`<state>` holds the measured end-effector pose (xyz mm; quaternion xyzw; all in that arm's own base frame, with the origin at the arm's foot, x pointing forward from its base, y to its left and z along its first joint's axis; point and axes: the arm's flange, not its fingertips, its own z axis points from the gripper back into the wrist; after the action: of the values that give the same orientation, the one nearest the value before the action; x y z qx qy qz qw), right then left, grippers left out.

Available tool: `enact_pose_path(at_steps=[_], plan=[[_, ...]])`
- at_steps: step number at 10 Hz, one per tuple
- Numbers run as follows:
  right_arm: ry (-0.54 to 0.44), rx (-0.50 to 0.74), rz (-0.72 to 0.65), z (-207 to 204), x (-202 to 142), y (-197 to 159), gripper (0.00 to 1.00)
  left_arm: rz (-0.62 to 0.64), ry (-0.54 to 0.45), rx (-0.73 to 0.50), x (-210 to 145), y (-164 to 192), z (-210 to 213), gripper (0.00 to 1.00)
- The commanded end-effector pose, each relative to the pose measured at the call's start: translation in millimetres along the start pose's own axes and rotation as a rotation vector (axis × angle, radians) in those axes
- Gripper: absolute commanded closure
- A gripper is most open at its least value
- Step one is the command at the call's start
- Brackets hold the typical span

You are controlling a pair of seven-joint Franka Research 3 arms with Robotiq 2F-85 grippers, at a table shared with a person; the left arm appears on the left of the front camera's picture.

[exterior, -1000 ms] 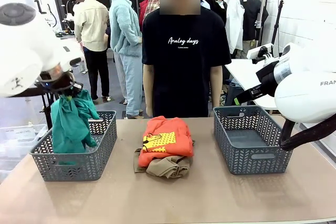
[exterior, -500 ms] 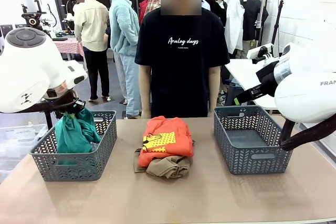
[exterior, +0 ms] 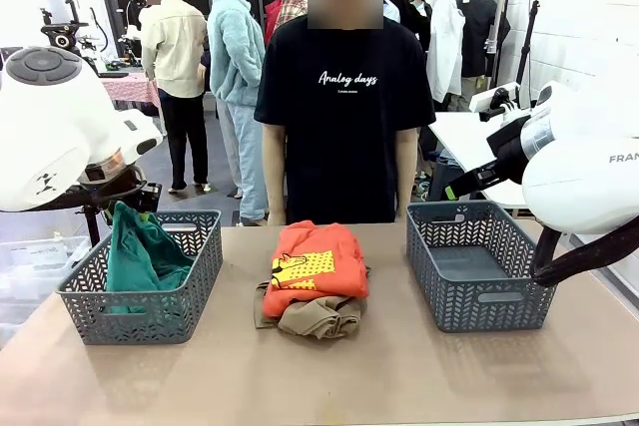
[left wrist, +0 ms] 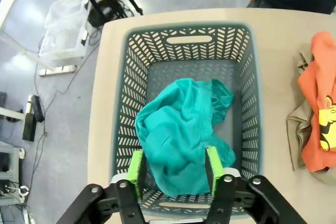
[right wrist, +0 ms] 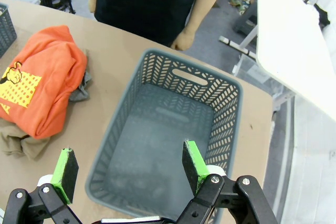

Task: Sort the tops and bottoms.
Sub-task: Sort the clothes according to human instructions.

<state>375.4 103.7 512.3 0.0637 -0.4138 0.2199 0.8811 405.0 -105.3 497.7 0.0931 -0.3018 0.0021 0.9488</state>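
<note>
1. Left gripper [left wrist: 174,167]: stands part open over the left basket [left wrist: 131,93], green pads apart on either side of the cloth's near edge, pinching nothing as far as the wrist view tells; a second ago clamped tight on the teal garment [left wrist: 181,129], then dangling above the basket.
2. Release just made: lies crumpled inside the left basket now, bunched toward one side wall, with a fold peaking above the rim in the front view.
3. For the task, by the look of it: one piece sorted, first drop done.
4. Right gripper [right wrist: 129,167]: spread wide, grips nothing, hovers above the right basket [right wrist: 226,103]; same pose as a second ago; nothing dropped in that basket yet.
5. Left to sort: orange garment [exterior: 315,264] with its yellow print, folded on the table [exterior: 419,366] between the baskets, resting on top of the tan khaki garment [exterior: 321,318]; neither touched nor shifted.
6. Next, probably: rise clear of the left basket without dragging teal cloth out on a pad; then go for the middle pile.
</note>
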Motion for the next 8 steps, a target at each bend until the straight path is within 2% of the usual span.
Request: enact_pose_path(at_steps=[1, 8], plan=[[0.0, 0.001, 0.001, 0.0, -0.1, -0.3, 0.0, -0.01, 0.005, 0.002, -0.8, -0.3, -4.8, 0.09], [0.0, 0.001, 0.001, 0.0, -0.1, -0.3, 0.0, -0.01, 0.005, 0.002, -0.8, -0.3, -4.8, 0.09]])
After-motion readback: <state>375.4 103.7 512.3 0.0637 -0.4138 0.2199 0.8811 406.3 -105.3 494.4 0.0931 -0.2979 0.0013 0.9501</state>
